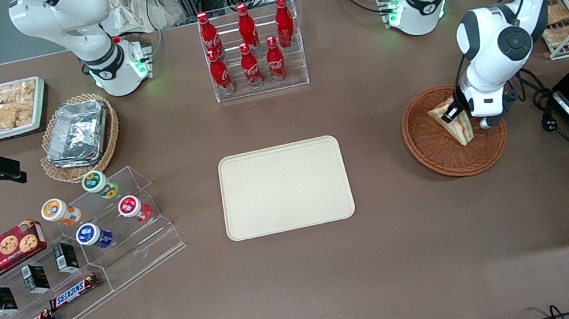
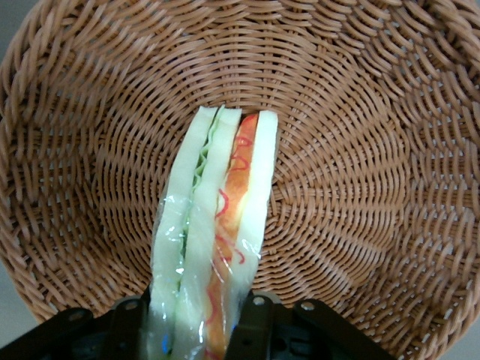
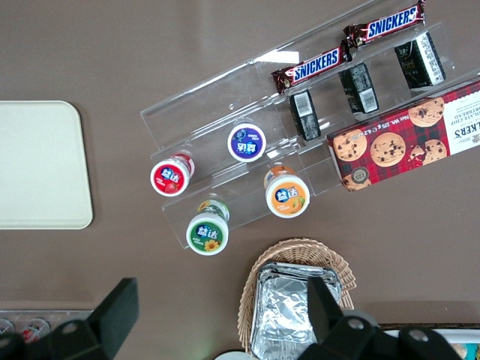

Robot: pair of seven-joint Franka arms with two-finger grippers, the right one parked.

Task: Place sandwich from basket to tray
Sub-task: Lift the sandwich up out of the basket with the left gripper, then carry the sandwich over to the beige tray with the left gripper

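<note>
The gripper (image 1: 463,117) sits low over the basket (image 1: 433,149), its fingers (image 2: 259,324) clamped on either side of the sandwich (image 1: 454,121), which stands on edge inside the basket, wrapped in clear film. The arm's white body hides part of the basket rim, and the fingers cover the wedge's gripped end. The tray (image 1: 285,187) lies well apart, toward the table's middle.

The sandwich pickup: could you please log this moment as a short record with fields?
sandwich: plastic-wrapped wedge, standing on edge in the basket
basket: reddish-brown wicker, toward the working arm's end of the table
hand: down in the basket, shut on the sandwich
tray: cream, nothing on it, mid-table
step: sandwich gripped, not yet moved to tray
</note>
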